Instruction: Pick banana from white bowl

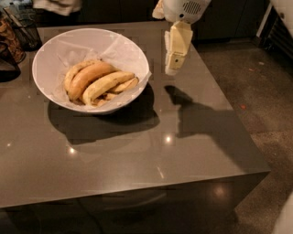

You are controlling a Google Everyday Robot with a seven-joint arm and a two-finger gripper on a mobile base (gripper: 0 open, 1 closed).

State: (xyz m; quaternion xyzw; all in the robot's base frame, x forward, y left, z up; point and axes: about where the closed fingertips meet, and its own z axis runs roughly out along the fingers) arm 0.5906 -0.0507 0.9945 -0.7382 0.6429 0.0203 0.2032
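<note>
The white bowl (50,55), lined with crinkled white paper, stands on the back left of the grey table. Inside it lie several bananas. The long pale-yellow banana (107,83) rests across the middle, in front of a fatter orange-tan one (89,77). A shorter spotted one (126,87) lies at its right end. My gripper (172,68) hangs pointing down above the table, just right of the bowl's rim and apart from it, holding nothing that shows. Its shadow falls on the table to the right.
A black wire basket (24,31) and a dark object (7,61) sit at the table's far left. The table's right edge (238,123) drops to a speckled floor. Something white (57,5) shows behind the table at the top.
</note>
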